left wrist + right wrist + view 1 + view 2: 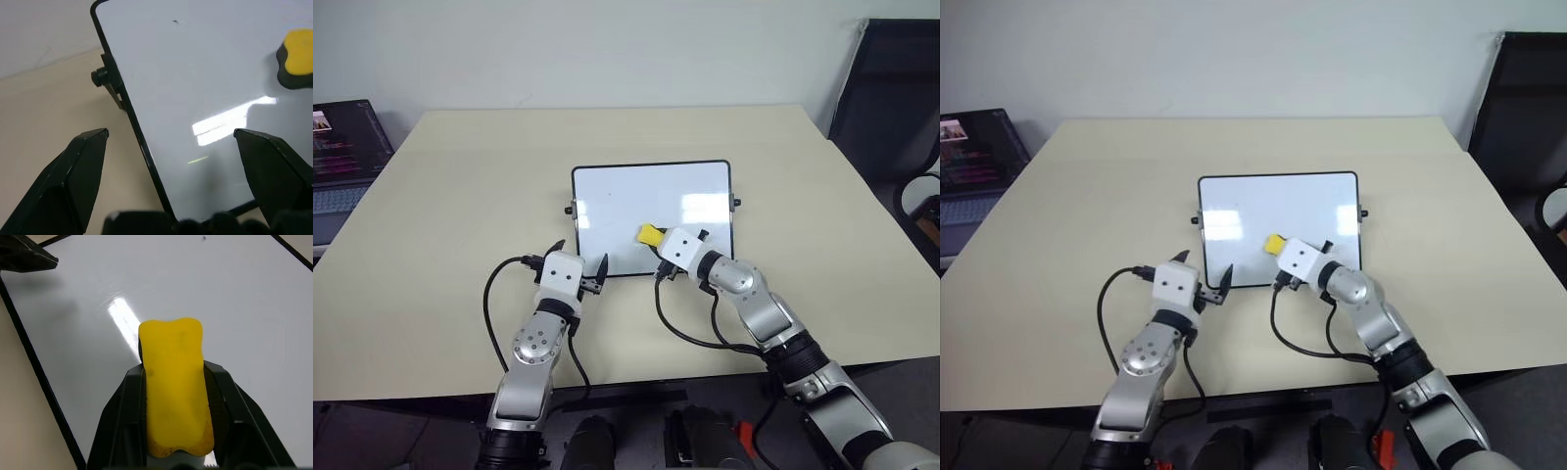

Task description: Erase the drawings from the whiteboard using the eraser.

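Observation:
The whiteboard (651, 196) stands tilted in the middle of the table, its black frame and side knobs visible. My right gripper (659, 244) is shut on the yellow eraser (650, 234), which rests on the board's near middle part; the right wrist view shows the eraser (173, 372) clamped between the black fingers. My left gripper (578, 258) stands open at the board's near left corner, one finger (83, 166) off the frame and the other over the white surface. A tiny dark mark (175, 21) shows on the far part of the board; elsewhere the surface looks white.
The beige table (460, 186) extends widely around the board. An open laptop (342, 147) sits past the table's far left edge. A black chair (891, 88) stands at the far right. Black cables loop from both wrists near the front edge.

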Motion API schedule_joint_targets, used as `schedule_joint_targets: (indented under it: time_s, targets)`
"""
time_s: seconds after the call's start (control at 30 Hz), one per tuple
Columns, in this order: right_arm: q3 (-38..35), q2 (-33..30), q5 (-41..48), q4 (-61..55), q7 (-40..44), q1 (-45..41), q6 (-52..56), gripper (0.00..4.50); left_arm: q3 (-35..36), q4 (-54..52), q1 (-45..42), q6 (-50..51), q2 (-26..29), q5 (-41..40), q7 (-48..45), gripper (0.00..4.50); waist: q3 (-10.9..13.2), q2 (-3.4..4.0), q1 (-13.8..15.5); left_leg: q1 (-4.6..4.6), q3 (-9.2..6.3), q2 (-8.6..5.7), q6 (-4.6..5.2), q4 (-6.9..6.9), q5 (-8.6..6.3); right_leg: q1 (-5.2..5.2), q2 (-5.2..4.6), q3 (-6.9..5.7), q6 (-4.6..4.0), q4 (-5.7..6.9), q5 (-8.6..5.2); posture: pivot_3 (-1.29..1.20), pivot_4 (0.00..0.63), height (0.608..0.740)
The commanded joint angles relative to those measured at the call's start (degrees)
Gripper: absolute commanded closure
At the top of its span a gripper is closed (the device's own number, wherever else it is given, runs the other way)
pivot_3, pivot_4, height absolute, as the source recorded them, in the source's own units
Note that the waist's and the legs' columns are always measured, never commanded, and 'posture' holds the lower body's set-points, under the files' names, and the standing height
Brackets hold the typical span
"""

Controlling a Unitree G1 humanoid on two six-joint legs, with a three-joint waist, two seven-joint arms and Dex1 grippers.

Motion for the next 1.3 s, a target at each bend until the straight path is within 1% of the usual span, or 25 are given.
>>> schedule_joint_targets:
  time_s: [0.03, 0.17, 0.23, 0.3, 0.43, 0.53, 0.63, 0.83, 1.07, 1.17, 1.3]
  targets:
    - [-3.05, 0.79, 2.08, -2.56, -0.68, 0.86, 2.31, 3.28, -0.29, -0.40, -1.19, -0.73, 0.41, -0.63, -0.81, 0.00, 0.00, 0.00, -0.07, -0.01, 0.01, 0.00, 0.00, -0.01, 0.00, -0.02, 0.00, 0.01, 0.00, 0.00, 0.00, 0.00, 0.150, 0.740]
    - [-4.77, 1.26, 4.39, -6.43, -0.50, 2.25, 2.50, 3.28, -1.10, -0.85, -1.15, -0.98, 0.40, -0.60, -1.61, 0.00, 0.01, 0.01, -0.11, -0.13, 0.00, 0.00, 0.00, -0.04, 0.00, -0.11, 0.00, 0.00, 0.00, -0.03, 0.00, 0.00, 0.150, 0.740]
    - [-7.68, 0.86, 6.74, -10.21, -0.46, 3.72, 3.50, 3.28, -1.77, -1.56, -1.87, -1.31, 0.87, -0.99, -3.15, 0.00, 0.01, 0.01, 0.04, -0.19, -0.02, 0.00, -0.01, -0.05, -0.01, -0.13, 0.00, -0.02, 0.00, -0.08, 0.00, 0.00, 0.150, 0.740]
    - [-10.83, -0.39, 8.18, -14.63, -0.54, 5.12, 5.17, 3.28, -2.74, -1.14, -3.68, -2.89, 1.32, -2.16, -5.67, 0.00, 0.02, 0.00, 0.02, -0.25, -0.02, -0.01, -0.02, -0.05, -0.01, -0.16, 0.00, -0.01, 0.00, -0.11, 0.00, 0.00, 0.150, 0.740]
    - [-14.02, -2.72, 9.29, -20.31, -0.52, 7.29, 8.96, 3.28, -4.65, 0.06, -6.15, -5.58, 1.23, -5.59, -10.77, 0.00, 0.03, 0.00, 0.00, -0.23, -0.01, -0.03, -0.03, -0.04, -0.02, -0.15, 0.00, 0.00, 0.01, -0.11, 0.00, 0.00, 0.150, 0.740]
    - [-19.26, -5.88, 9.86, -27.97, -1.00, 10.32, 17.29, 3.28, -7.31, 0.91, -9.77, -5.79, 0.70, -11.96, -19.36, 0.00, 0.04, 0.02, 0.13, -0.22, -0.02, -0.01, -0.03, -0.06, -0.02, -0.15, 0.00, -0.03, 0.00, -0.10, -0.01, 0.00, 0.150, 0.740]
    - [-21.35, -7.35, 9.97, -31.67, -1.86, 11.55, 23.98, 3.28, -8.18, 1.68, -10.89, -5.17, 1.04, -15.54, -24.08, 0.00, 0.04, 0.02, -0.21, -0.24, 0.00, -0.04, -0.03, -0.07, -0.02, -0.16, 0.00, 0.00, -0.01, -0.11, -0.01, 0.00, 0.150, 0.740]
    - [-27.11, -10.70, 9.71, -35.56, -4.01, 13.37, 37.11, 3.28, -9.80, 5.16, -14.39, -3.26, 2.00, -21.60, -34.51, 0.00, 0.04, 0.03, -0.36, -0.20, -0.01, -0.02, -0.02, -0.06, -0.01, -0.15, 0.03, -0.03, -0.04, -0.05, -0.04, 0.00, 0.150, 0.740]
    - [-32.45, -9.33, 13.25, -36.37, -4.96, 14.57, 51.46, 3.28, -12.33, 9.16, -16.40, -2.62, 4.31, -23.68, -44.48, 0.00, 0.04, 0.03, -0.37, -0.22, 0.01, -0.05, -0.02, -0.08, -0.02, -0.16, 0.03, 0.01, -0.04, -0.12, -0.04, 0.00, 0.150, 0.740]
    - [-33.37, -8.66, 14.88, -36.32, -5.40, 14.70, 54.71, 3.28, -12.36, 11.55, -16.89, -3.99, 4.52, -23.18, -46.17, 0.00, 0.05, 0.05, -0.35, -0.23, -0.01, -0.05, -0.02, -0.08, -0.02, -0.16, 0.03, -0.01, -0.05, -0.12, -0.05, 0.00, 0.150, 0.740]
    - [-33.58, -7.38, 16.18, -34.43, -6.78, 13.81, 55.10, 3.28, -12.43, 15.58, -17.09, -6.47, 4.60, -22.16, -47.63, 0.00, 0.05, 0.05, -0.44, -0.22, 0.01, -0.04, -0.02, -0.07, -0.02, -0.16, 0.03, 0.00, -0.07, -0.09, -0.06, 0.00, 0.150, 0.740]
